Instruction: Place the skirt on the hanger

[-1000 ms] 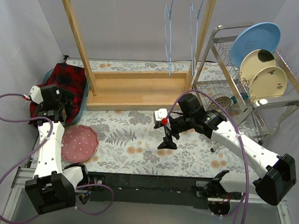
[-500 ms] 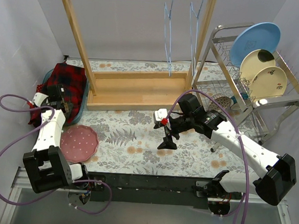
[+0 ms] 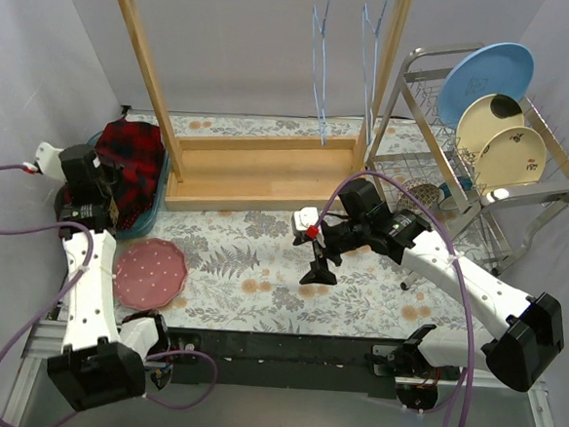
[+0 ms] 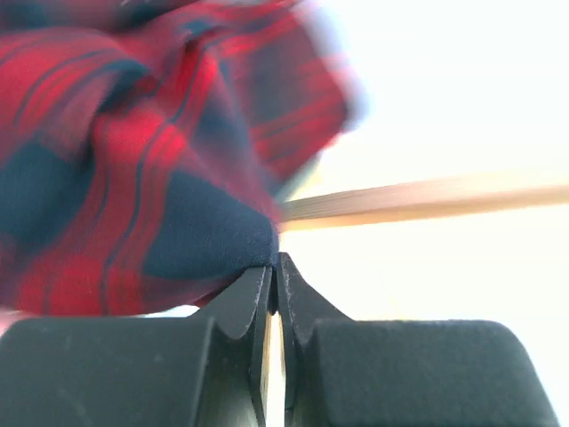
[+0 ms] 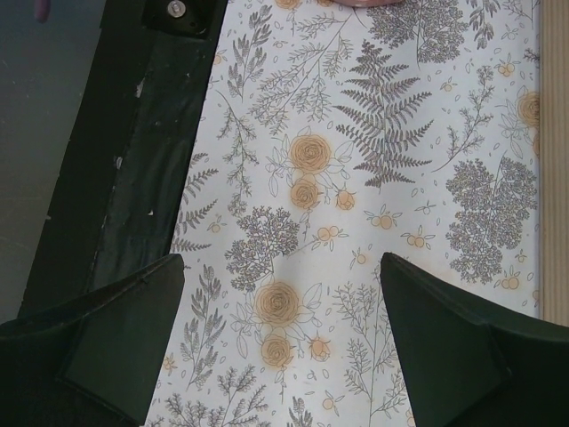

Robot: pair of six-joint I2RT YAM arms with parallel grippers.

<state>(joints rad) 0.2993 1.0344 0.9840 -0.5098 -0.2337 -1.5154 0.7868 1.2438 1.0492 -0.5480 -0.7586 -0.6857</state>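
The red and dark blue plaid skirt lies bunched in a blue basket at the far left. My left gripper is at the skirt's near-left edge and is shut on a fold of it. In the left wrist view the fingertips pinch the dark blue cloth of the skirt. Two blue wire hangers hang from the top bar of the wooden rack. My right gripper hovers open over the flowered tablecloth, and nothing lies inside the right gripper.
A pink plate lies on the table in front of the basket. A metal dish rack with a blue plate and two cream plates stands at the right. The wooden rack's base spans the back middle.
My left gripper has shut on the skirt's edge and swung left and back, pulling the cloth up with it. The right arm has not moved.
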